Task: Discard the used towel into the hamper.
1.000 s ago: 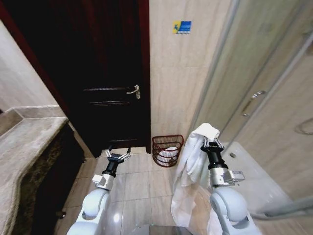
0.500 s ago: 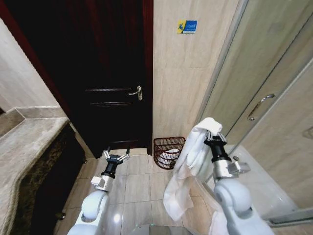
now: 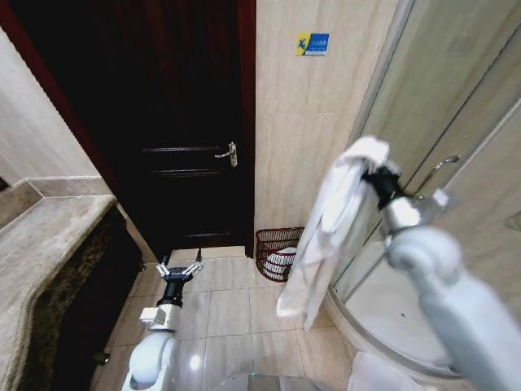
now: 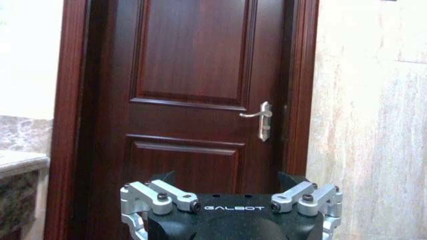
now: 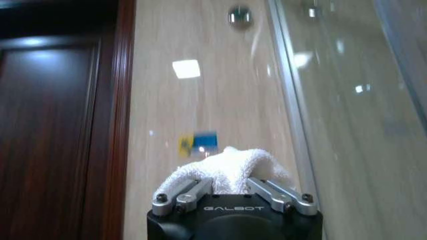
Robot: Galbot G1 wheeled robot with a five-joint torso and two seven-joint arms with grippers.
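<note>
Since the right gripper [image 3: 373, 169] jaws pinch the soft, light towel [image 3: 326, 232] by one bunched end, we expect limp sway above the hamper [image 3: 279, 251]; left gripper [image 3: 178, 270] spread, idle.

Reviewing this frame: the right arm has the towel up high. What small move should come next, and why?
Probably swing the right gripper left and forward until it is over the hamper. Its jaws are shut on the towel, which hangs beside the shower glass with its tail to the right of the hamper, not above its rim. The left gripper waits low and open near the door.
</note>
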